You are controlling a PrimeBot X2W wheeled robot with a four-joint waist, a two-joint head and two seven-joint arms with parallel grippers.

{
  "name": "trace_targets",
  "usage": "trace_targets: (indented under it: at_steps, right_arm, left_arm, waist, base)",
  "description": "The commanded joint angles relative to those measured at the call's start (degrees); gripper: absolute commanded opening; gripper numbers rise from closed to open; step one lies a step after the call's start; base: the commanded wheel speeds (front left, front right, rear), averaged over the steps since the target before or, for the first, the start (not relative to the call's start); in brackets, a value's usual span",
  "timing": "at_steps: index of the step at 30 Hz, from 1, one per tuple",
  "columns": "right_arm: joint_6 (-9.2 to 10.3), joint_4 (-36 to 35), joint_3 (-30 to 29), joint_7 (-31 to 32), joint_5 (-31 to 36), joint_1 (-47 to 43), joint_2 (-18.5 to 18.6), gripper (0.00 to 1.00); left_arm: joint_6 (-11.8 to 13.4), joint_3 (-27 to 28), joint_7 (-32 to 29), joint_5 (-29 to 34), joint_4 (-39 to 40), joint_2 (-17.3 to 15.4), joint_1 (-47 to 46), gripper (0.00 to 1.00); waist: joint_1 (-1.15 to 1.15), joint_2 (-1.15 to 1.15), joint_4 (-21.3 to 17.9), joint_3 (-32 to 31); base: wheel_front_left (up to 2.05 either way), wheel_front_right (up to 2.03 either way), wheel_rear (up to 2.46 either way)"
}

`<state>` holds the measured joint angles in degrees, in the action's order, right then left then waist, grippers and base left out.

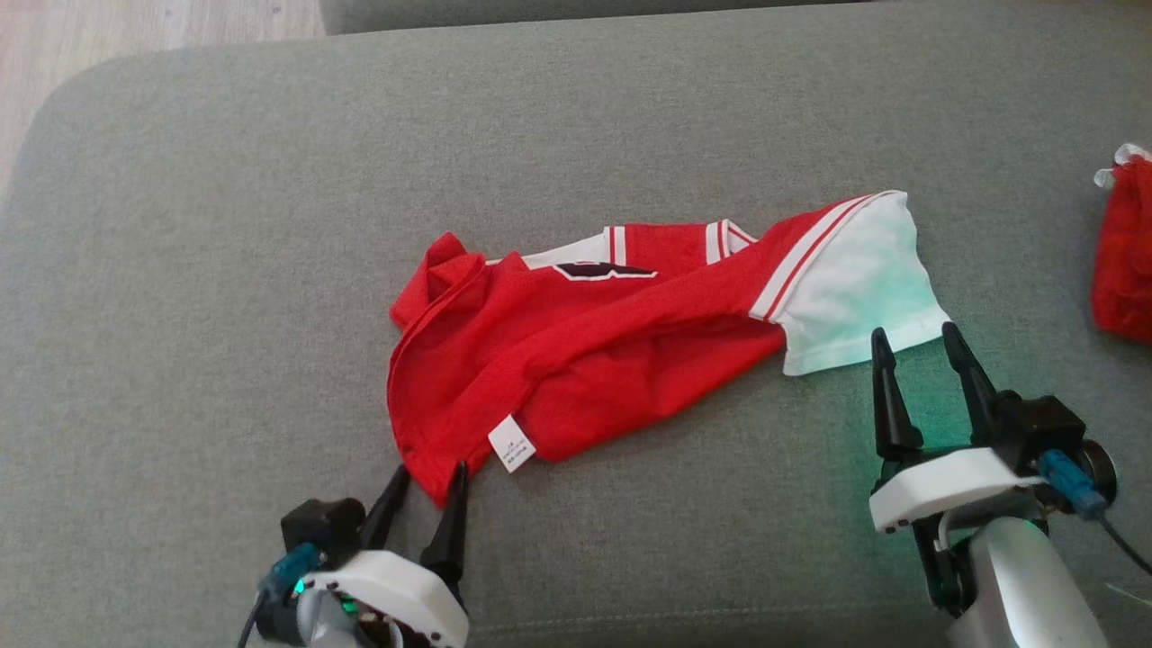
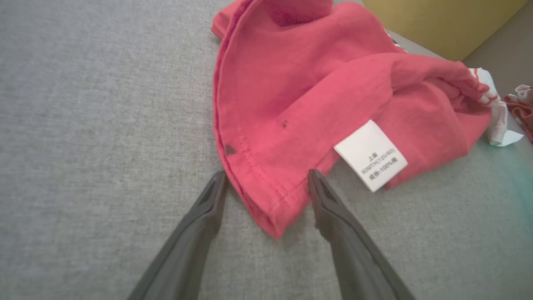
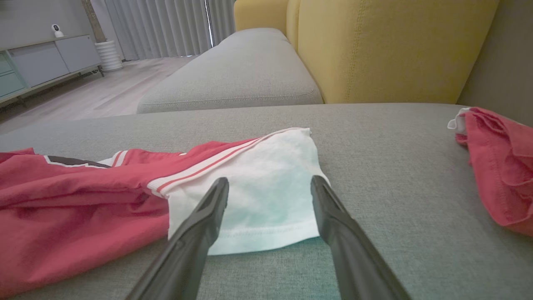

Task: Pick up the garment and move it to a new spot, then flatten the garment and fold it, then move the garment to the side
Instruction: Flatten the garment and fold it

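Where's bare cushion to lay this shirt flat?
Widest bare cushion: left of the red shirt, out to the rounded corner. Also the far strip behind it. Narrower gap between white sleeve and other red garment. Crowded: near edge, left gripper and right gripper at the shirt.

The grey cushion [image 1: 225, 225] is bare across its left half and along its far edge, giving wide passage there. The red garment [image 1: 612, 342] sprawls over the middle, its white sleeve [image 1: 855, 279] reaching right. Between that sleeve and a second red cloth [image 1: 1123, 252] at the right edge lies an open strip. A yellow backrest [image 3: 391, 46] walls the far side.
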<state>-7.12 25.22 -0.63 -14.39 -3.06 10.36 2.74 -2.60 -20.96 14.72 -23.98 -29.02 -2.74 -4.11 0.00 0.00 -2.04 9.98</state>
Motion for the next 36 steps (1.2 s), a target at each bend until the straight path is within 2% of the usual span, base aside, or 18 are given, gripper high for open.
trace_targets:
  at_steps: [1, 5, 6, 7, 8, 9, 19, 32, 33, 34, 35, 36]
  right_arm:
    - [-0.36, -1.38, 1.21, -0.61, -0.63, 2.07, 0.14, 1.00]
    - [-0.36, -1.16, 1.15, -0.61, -0.67, 2.25, 0.14, 1.00]
    - [-0.36, -1.08, 0.98, -0.61, -0.60, 2.30, 0.14, 1.00]
    - [-0.36, -0.93, 0.78, -0.61, -0.55, 2.33, 0.14, 1.00]
    - [-0.36, -0.79, 0.58, -0.61, -0.44, 2.34, 0.14, 1.00]
    - [-0.36, -0.60, 0.35, -0.61, -0.28, 2.35, 0.14, 1.00]
    - [-0.36, 3.98, -3.91, -0.61, 0.17, 4.43, 0.14, 1.00]
    - [-0.36, 19.44, -12.55, -0.23, 6.10, 14.02, 0.14, 1.00]
    - [-0.36, 20.74, -12.77, -0.11, 6.28, 14.64, 0.14, 0.95]
    - [-0.36, 21.95, -13.17, 0.03, 6.45, 15.14, 0.14, 0.75]
    - [-0.36, 23.00, -13.43, 0.05, 6.71, 15.60, 0.14, 0.51]
    - [-0.36, 24.00, -13.75, 0.01, 6.63, 16.06, 0.14, 0.16]
  left_arm:
    - [-0.39, 0.78, 0.28, -0.94, 0.49, -0.14, -1.00, 1.00]
    - [-0.69, 0.22, 0.28, -1.01, 0.38, -0.14, -1.16, 1.00]
    - [-0.77, 0.17, 0.28, -1.09, 0.50, -0.14, -1.22, 0.88]
    - [-0.82, 0.12, 0.28, -1.05, 0.60, -0.14, -1.26, 0.38]
    - [-0.84, 0.10, 0.28, -1.08, 0.62, -0.14, -1.26, 0.09]
    - [-0.77, 0.09, 0.28, -1.43, 0.38, -0.14, -1.19, 0.00]
    - [-0.85, 1.92, 0.28, -0.52, 0.22, -0.14, -1.79, 0.00]
    - [-1.69, 1.93, 0.28, 1.36, 1.26, -0.14, -3.27, 0.00]
    - [-1.68, 1.96, 0.28, 1.67, 1.34, -0.14, -3.45, 0.00]
    - [-1.70, 2.02, 0.28, 1.83, 1.45, -0.14, -3.60, 0.00]
    - [-1.70, 2.14, 0.28, 1.90, 1.57, -0.14, -3.74, 0.00]
    - [-1.68, 2.27, 0.28, 2.12, 1.67, -0.14, -3.89, 0.00]
  waist:
    - [0.00, 0.00, -0.04, -0.10]
    - [0.00, 0.00, -0.19, -0.17]
    - [0.00, 0.00, -0.24, -0.14]
    - [0.00, 0.00, -0.27, -0.15]
    - [0.00, 0.00, -0.29, -0.16]
    - [0.00, 0.00, -0.31, -0.15]
    - [0.00, 0.00, 0.49, 0.68]
    - [0.00, 0.00, 2.88, 4.01]
    - [0.00, 0.00, 3.02, 4.23]
    - [0.00, 0.00, 3.14, 4.44]
    - [0.00, 0.00, 3.23, 4.61]
    - [0.00, 0.00, 3.30, 4.75]
  base:
    - [0.00, 0.00, 0.00]
    - [0.00, 0.00, 0.00]
    - [0.00, 0.00, 0.00]
    - [0.00, 0.00, 0.00]
    - [0.00, 0.00, 0.00]
    - [0.00, 0.00, 0.00]
    - [0.00, 0.00, 0.00]
    - [0.00, 0.00, 0.00]
    - [0.00, 0.00, 0.00]
    - [0.00, 0.00, 0.00]
    - [0.00, 0.00, 0.00]
    - [0.00, 0.00, 0.00]
